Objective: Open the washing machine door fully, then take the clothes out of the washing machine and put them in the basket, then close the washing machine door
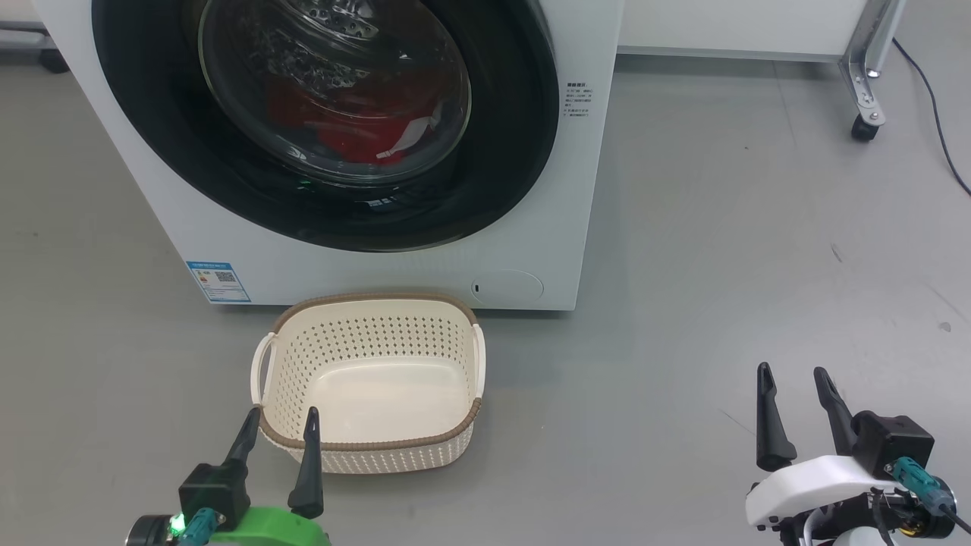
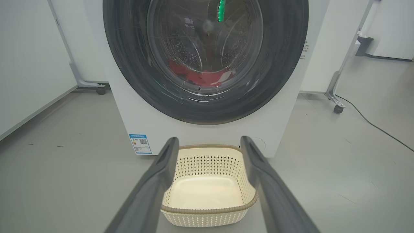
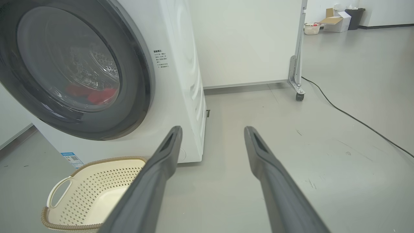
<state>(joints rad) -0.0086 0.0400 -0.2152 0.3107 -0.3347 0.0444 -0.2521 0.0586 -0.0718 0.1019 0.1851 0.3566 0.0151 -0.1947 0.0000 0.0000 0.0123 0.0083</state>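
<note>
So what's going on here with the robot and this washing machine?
Nothing is being handled yet. The washing machine has its door shut, with red clothes visible inside through it. An empty basket sits on the floor right in front of the machine. The robot's left claw hovers open at the basket's near rim, and the right claw is open over the floor off to the right. Neither holds anything, so the job hasn't started.
</note>
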